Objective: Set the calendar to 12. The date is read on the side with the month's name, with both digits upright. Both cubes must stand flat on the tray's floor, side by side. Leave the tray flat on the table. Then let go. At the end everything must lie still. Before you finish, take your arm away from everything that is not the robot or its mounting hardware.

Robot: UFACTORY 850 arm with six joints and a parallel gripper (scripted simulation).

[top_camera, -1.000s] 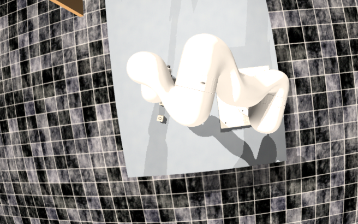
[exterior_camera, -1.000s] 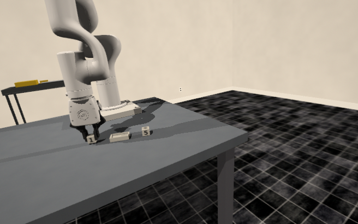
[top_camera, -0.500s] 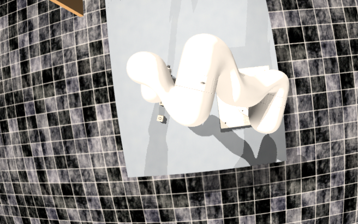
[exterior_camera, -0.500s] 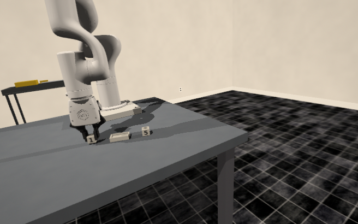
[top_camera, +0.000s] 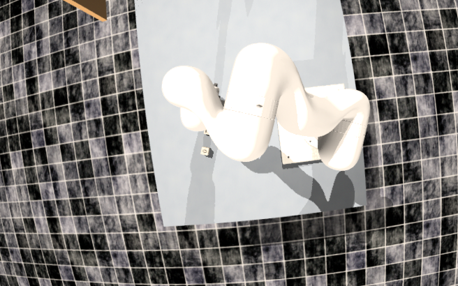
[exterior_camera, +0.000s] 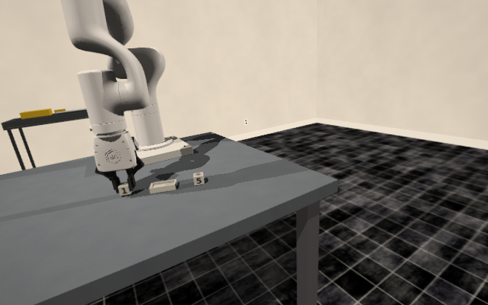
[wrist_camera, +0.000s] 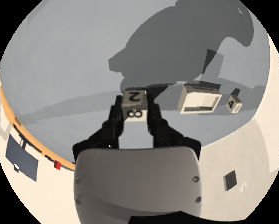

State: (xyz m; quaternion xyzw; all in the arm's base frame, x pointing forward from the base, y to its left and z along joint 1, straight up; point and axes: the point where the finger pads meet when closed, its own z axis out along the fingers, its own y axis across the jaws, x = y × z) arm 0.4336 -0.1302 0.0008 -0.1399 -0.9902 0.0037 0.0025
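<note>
White arm (top_camera: 252, 102) (exterior_camera: 134, 81) points its hand (exterior_camera: 124, 187) (wrist_camera: 134, 102) down, apparently gripping a cube (exterior_camera: 124, 190) (wrist_camera: 135, 105).

Ext. view: tray (exterior_camera: 163, 187) (wrist_camera: 183, 104) on table (top_camera: 174, 199) (exterior_camera: 98, 242) (wrist_camera: 55, 65) btwn cube w/ 1 (exterior_camera: 124, 190) (wrist_camera: 135, 106), left, & cube w/ 5 (top_camera: 204, 151) (exterior_camera: 198, 178) (wrist_camera: 233, 104), right.

My arm (top_camera: 252, 102) (exterior_camera: 145, 129) stands bolted at a plain metal-legged table (exterior_camera: 207, 212) (top_camera: 259, 199), in a sparse lab-like room: bare cream walls (exterior_camera: 408, 68), dark tiled floor (exterior_camera: 408, 196) (top_camera: 81, 213), and a side bench (exterior_camera: 48, 117) at nine o'clock in the exterior view.
</note>
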